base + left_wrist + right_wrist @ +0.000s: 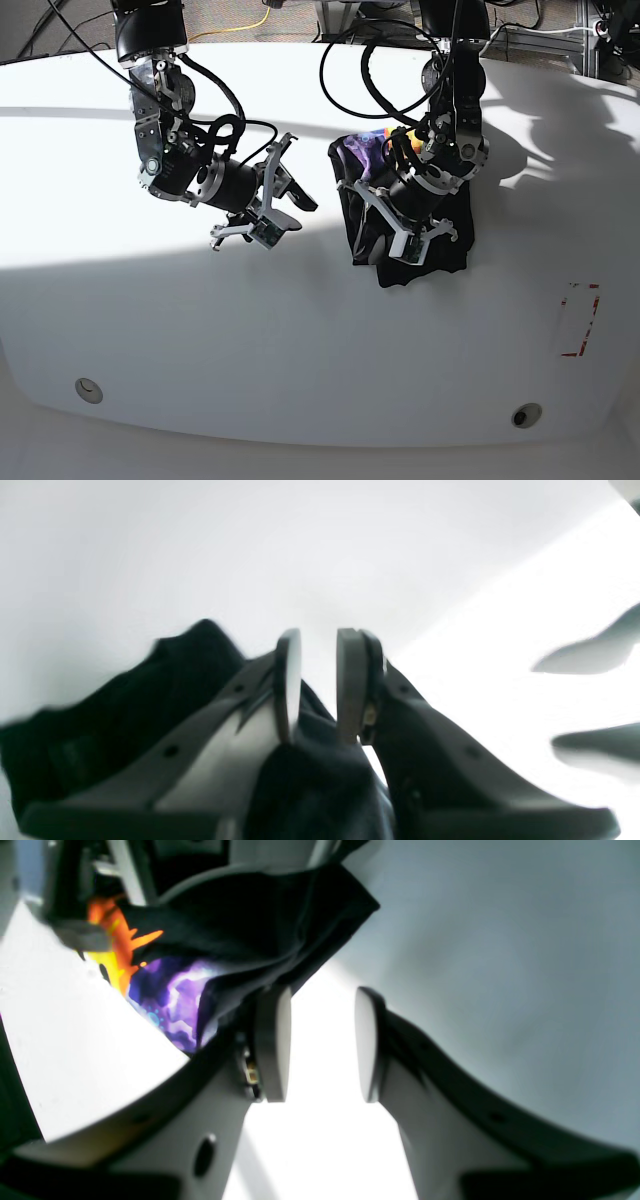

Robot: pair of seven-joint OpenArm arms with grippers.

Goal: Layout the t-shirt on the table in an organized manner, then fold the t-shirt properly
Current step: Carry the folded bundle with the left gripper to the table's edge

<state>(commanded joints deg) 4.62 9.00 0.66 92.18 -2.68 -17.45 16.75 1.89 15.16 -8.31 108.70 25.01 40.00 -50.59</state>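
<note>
The t-shirt (452,248) lies in a crumpled black heap right of the table's (300,330) middle, with a purple and orange print showing at its far left edge. My left gripper (385,225) hangs right over the heap. In the left wrist view its jaws (318,635) stand open, with black cloth (125,715) bunched beneath and between the finger bases and white tabletop showing between the tips. My right gripper (285,215) is open and holds nothing, a short way left of the heap. The right wrist view shows its pads apart (322,1000), with the t-shirt (250,915) ahead to the left.
A red dashed rectangle mark (580,320) sits near the table's right edge. Two round metal discs (88,389) (524,414) lie near the front edge. Cables hang behind both arms at the back of the table.
</note>
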